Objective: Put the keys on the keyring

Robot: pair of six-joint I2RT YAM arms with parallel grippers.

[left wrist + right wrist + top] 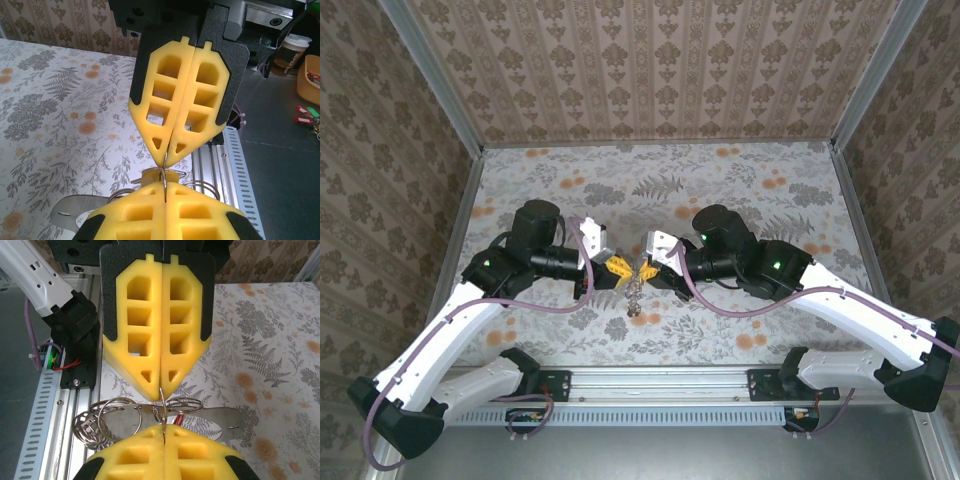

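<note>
My two grippers meet tip to tip over the middle of the table, left gripper (618, 266) facing right gripper (647, 270). Both are shut on one thin metal keyring (162, 407), seen edge-on between the yellow fingers; the left wrist view shows the keyring (164, 172) the same way. There my left gripper (165, 186) is at the bottom and the right gripper (167, 161) above. Below the right gripper (164, 429) hang several more wire rings (120, 415), a flat metal key (230, 421) and a small red piece (175, 420). A yellowish key head (150, 176) sits behind the ring. The bundle (633, 297) dangles above the cloth.
A floral cloth (720, 190) covers the table, with patterned walls on three sides. The aluminium rail (660, 385) and both arm bases run along the near edge. Beyond the rail are a paper cup (290, 50) and coloured key tags (306, 114).
</note>
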